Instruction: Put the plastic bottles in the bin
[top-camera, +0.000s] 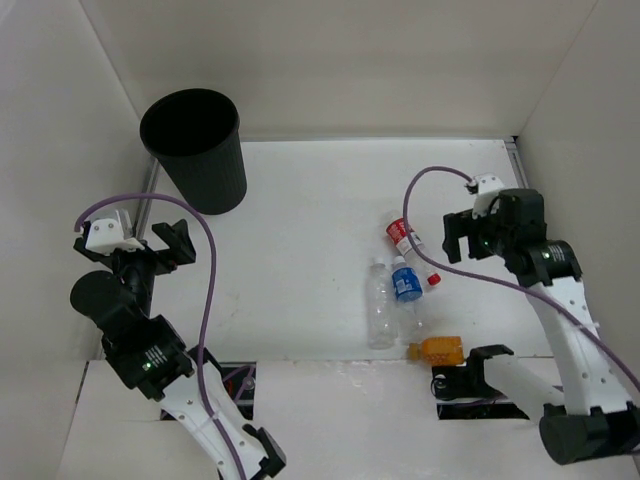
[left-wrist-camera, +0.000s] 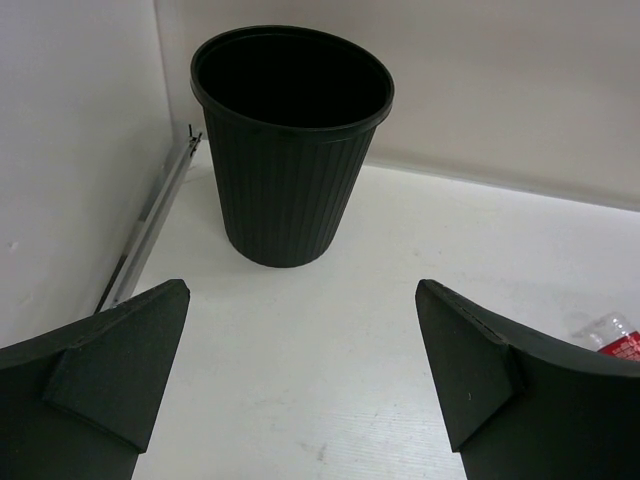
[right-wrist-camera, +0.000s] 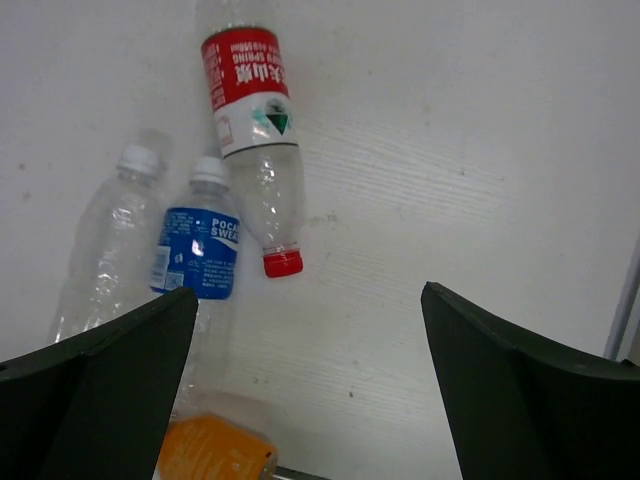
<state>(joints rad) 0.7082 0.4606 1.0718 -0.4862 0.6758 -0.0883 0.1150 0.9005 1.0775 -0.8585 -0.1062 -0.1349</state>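
Bin: the bin (top-camera: 193, 150) stands upright at the far left corner of the table (top-camera: 300, 230). The left wrist view shows only a dark hollow inside, with no bottle to be made out.
Bottles: all four lie on their sides right of centre, well apart from the bin.
Red-labelled bottle (top-camera: 408, 245): farthest of the group, cap toward the right arm.
Blue-labelled bottle (top-camera: 406, 285): just beside the red one, its neck close to the red one's body.
Plain bottle (top-camera: 379, 305): beside the blue one, on its left.
Orange bottle (top-camera: 437, 349): nearest the arm bases, just below the others.
Left gripper (top-camera: 170, 246): jaws spread wide and holding nothing. It hangs near the bin and faces it.
Right gripper (top-camera: 456, 238): jaws spread wide and holding nothing. It hovers above the table beside the red-labelled bottle, touching none of the bottles.
Done: nothing, by the look of it. No bottle is gripped, lifted or seen in the bin.
Left to do: all four pick-ups and drops. The bottles lie on the right arm's side and the bin on the left arm's, so each bottle likely needs a long carry or a handover.
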